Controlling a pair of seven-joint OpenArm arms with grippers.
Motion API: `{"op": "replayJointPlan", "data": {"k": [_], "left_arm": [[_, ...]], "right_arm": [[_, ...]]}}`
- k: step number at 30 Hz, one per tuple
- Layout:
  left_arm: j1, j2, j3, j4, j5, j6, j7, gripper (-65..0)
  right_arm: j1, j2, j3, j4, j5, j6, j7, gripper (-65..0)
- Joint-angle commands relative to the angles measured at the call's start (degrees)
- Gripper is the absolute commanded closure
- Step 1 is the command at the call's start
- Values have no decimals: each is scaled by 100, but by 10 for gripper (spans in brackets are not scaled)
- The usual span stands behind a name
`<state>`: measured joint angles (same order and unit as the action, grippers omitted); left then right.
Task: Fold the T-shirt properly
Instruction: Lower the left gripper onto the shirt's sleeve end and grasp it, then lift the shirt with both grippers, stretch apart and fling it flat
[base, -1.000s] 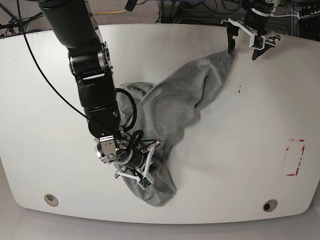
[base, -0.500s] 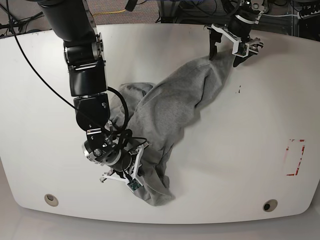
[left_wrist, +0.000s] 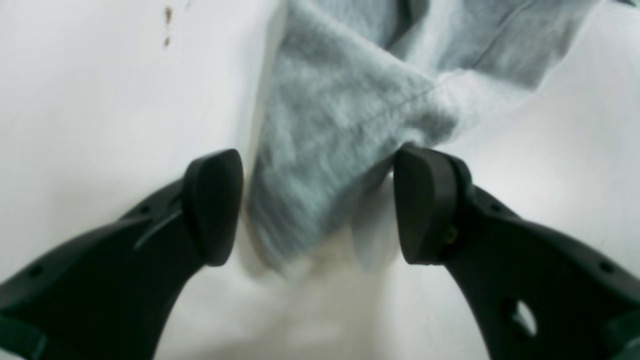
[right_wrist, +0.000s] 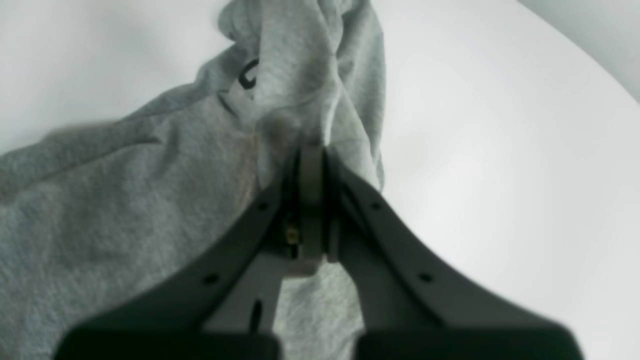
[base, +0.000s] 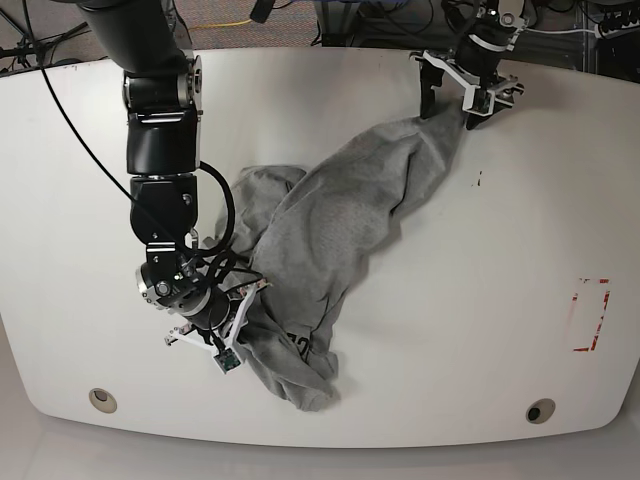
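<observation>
The grey T-shirt (base: 340, 220) lies crumpled in a diagonal band across the white table, with a bit of black lettering (base: 300, 345) near its front end. My left gripper (base: 452, 107) is open at the far end, and its black fingers (left_wrist: 212, 207) straddle the shirt's pointed corner (left_wrist: 340, 100) without closing on it. At the near left, my right gripper (base: 243, 312) is shut on a bunched fold of the T-shirt (right_wrist: 125, 200); the pinch shows at its tips (right_wrist: 310, 155).
The white table (base: 500, 300) carries a red tape mark (base: 590, 315) at the right and a small dark speck (base: 478, 181) beside the shirt. Two round holes (base: 100, 399) (base: 540, 411) sit near the front edge. Cables lie beyond the far edge.
My right gripper has pulled its fold of the shirt to the left, dragging the near end along. My left gripper came left and down over the far corner, still open.
</observation>
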<state>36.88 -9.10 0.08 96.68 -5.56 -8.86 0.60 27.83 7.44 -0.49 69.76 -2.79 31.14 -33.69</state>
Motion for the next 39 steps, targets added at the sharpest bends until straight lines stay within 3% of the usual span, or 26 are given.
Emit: {"op": "replayJointPlan", "data": {"k": [1, 3, 5, 7, 9, 10, 17, 23, 29, 33, 39], "left_arm": [[-80, -35, -12, 15, -20, -6, 234, -439], [-132, -35, -12, 59, -37, -15, 551, -426], [-159, -44, -12, 77, -46, -15, 700, -374], [-291, -52, -12, 50, -28, -15, 735, -249], [-405, -52, -12, 15, -11, -15, 744, -63], [-431, -61, -12, 15, -11, -15, 744, 0], [-458, -325, -100, 358, -20, 3, 744, 0], [-554, -395, -891, 938, -37, -15, 903, 0], [-1293, -378, -1779, 1606, -64, -41, 1826, 0], [-2102, -395, -2183, 1738, -64, -498, 2503, 0], [-3816, -404, -2852, 1809, -28, -1193, 4094, 0]], "right_arm": [[175, 43, 10, 150, 55, 12, 130, 0], [87, 69, 18, 229, 55, 3, 130, 0], [25, 69, 27, 361, 55, 3, 130, 0], [8, 78, 27, 440, 55, -6, 130, 0], [-10, 78, 27, 528, 55, -15, 121, 0], [-10, 78, 27, 607, 55, -15, 51, 0], [52, 104, 607, 809, 63, 21, -160, 0], [421, 403, 660, 906, 107, 29, -415, 0], [913, 746, 678, 906, 116, 38, -574, 0], [1344, 816, 643, 906, 90, 38, -662, 0], [2074, 1062, 651, 906, 107, 223, -1075, 0]]}}
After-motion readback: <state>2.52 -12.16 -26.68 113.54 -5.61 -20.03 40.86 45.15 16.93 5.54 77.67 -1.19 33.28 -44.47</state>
